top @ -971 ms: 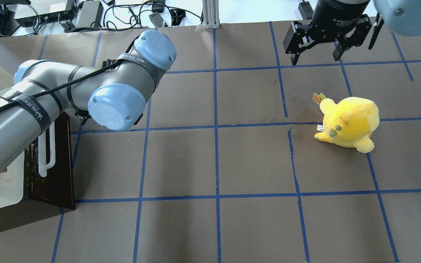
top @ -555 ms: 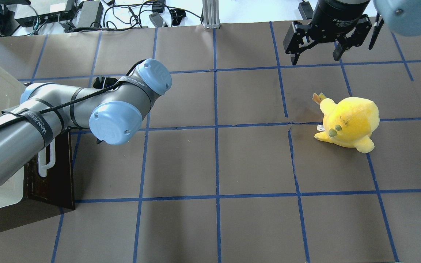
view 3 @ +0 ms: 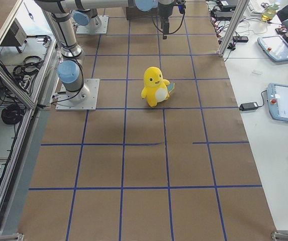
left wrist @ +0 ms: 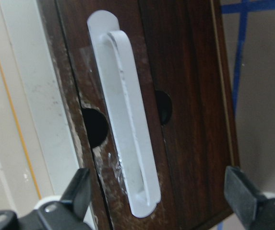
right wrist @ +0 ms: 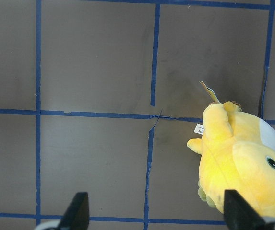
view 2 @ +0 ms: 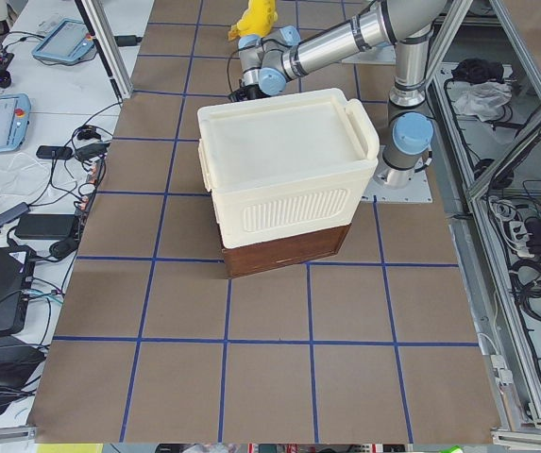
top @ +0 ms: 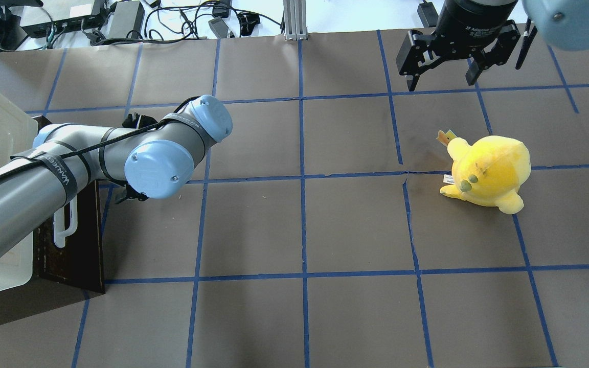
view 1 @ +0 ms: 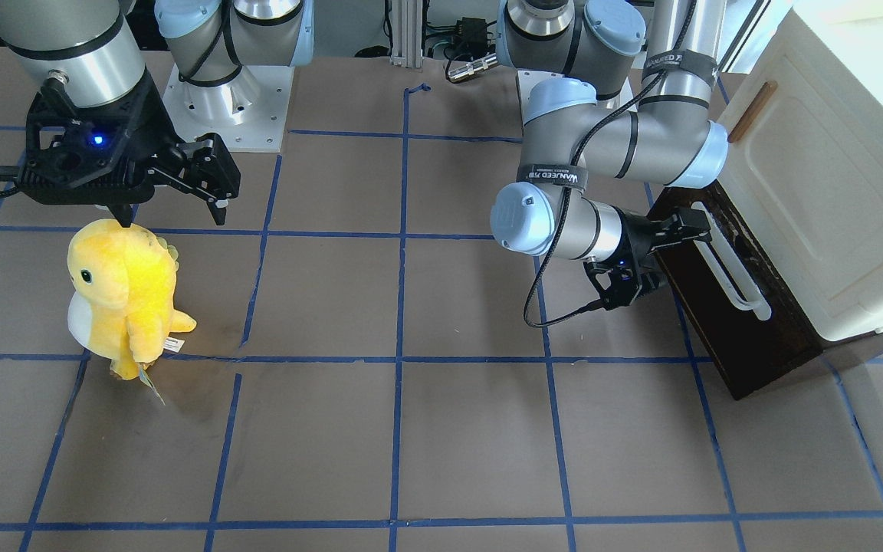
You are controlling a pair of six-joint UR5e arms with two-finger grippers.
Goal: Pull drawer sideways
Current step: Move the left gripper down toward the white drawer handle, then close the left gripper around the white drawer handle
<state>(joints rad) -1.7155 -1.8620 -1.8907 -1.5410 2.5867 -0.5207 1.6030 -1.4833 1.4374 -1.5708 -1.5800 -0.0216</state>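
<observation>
Left wrist-mounted: left gripper [left wrist: 159, 189] jaws wide, facing drawer [left wrist: 190, 96] handle [left wrist: 125, 124].

Left claw [left wrist: 160, 189] before the drawer [view 1: 717, 322] under the cabinet [view 1: 817, 192]; plush toy [view 1: 123, 295] well apart, near the right claw [top: 441, 82].

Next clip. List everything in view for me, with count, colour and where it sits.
drawer: one, dark brown front, under the cabinet, at the table's end on the robot's left
bar handle: one, white, on the drawer front
cabinet: one, cream-white, on top of the drawer
small handle: one, wooden, on the cabinet door
plush toy: one, yellow with white belly, upright, on the robot's right
table: one, brown cover, blue tape grid
left gripper: one, black, open, facing the bar handle
right gripper: one, black, open, in the air near the plush toy
</observation>
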